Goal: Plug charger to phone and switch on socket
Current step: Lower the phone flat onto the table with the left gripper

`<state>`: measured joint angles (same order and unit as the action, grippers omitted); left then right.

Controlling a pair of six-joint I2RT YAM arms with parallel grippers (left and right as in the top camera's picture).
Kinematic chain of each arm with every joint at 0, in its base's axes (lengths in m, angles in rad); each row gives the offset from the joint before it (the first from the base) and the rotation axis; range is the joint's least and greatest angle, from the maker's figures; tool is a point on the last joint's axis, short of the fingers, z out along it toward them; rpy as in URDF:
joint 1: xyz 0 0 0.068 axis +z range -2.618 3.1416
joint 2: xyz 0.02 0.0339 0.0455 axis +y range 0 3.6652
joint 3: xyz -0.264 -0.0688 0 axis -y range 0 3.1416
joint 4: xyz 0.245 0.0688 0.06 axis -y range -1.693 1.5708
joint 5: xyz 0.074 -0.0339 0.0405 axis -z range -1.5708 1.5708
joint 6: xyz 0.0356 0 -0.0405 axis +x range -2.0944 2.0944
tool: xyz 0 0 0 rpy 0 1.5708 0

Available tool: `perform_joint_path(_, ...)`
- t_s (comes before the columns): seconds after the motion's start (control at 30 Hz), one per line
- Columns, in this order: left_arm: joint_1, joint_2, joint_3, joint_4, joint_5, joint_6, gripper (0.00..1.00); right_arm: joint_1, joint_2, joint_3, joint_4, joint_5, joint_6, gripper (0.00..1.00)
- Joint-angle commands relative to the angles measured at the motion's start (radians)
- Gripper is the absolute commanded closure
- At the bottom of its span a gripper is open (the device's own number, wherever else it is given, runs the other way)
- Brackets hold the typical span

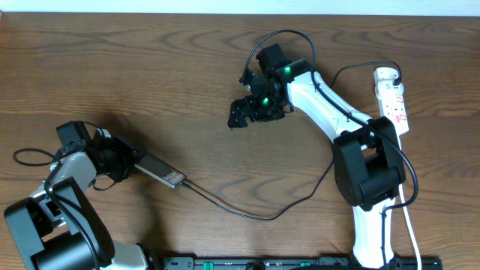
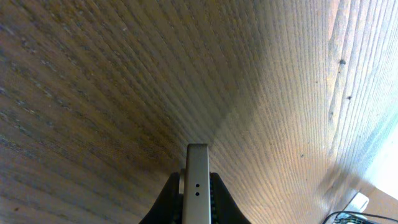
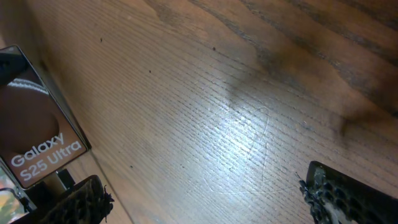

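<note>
My left gripper [image 1: 133,165] is shut on the phone [image 1: 161,172], a dark slab held on its edge low over the table at the left. In the left wrist view its thin silver end [image 2: 198,177] sits between my jaws [image 2: 198,202]. The charger cable [image 1: 262,217] runs from the phone's right end, where its tip meets the phone, across the table towards the socket [image 1: 395,101], a white strip at the far right with a black plug [image 1: 388,75] in it. My right gripper [image 1: 247,112] is open and empty above mid-table. The right wrist view shows its spread fingers [image 3: 205,199] and the phone's "Galaxy" face [image 3: 37,143].
The white cord [image 1: 411,225] of the power strip runs down along the right arm's base. A black rail [image 1: 300,262] lies along the front edge. Brown wooden tabletop [image 1: 150,75] lies all around.
</note>
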<state>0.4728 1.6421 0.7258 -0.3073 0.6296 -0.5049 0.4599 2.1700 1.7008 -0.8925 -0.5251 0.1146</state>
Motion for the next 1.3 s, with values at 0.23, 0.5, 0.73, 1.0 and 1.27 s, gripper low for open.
perform_joint_path(0.23, -0.003, 0.008, -0.050, -0.005, -0.045, -0.005, 0.93, -0.004, 0.000, 0.013, 0.000, -0.001, 0.008, 0.01)
perform_joint_path(0.5, -0.003, 0.008, -0.059, -0.011, -0.047, -0.005, 0.93, -0.004, 0.000, 0.013, -0.001, -0.002, 0.008, 0.01)
perform_joint_path(0.73, -0.003, 0.008, -0.059, -0.025, -0.047, -0.005, 0.84, -0.004, 0.000, 0.013, -0.001, -0.002, 0.008, 0.01)
perform_joint_path(1.0, -0.003, 0.008, -0.059, -0.026, -0.047, -0.005, 0.84, -0.004, 0.000, 0.013, -0.001, -0.002, 0.008, 0.01)
perform_joint_path(1.27, -0.003, 0.008, -0.059, -0.032, -0.047, -0.005, 0.71, -0.004, 0.000, 0.013, -0.001, -0.001, 0.008, 0.01)
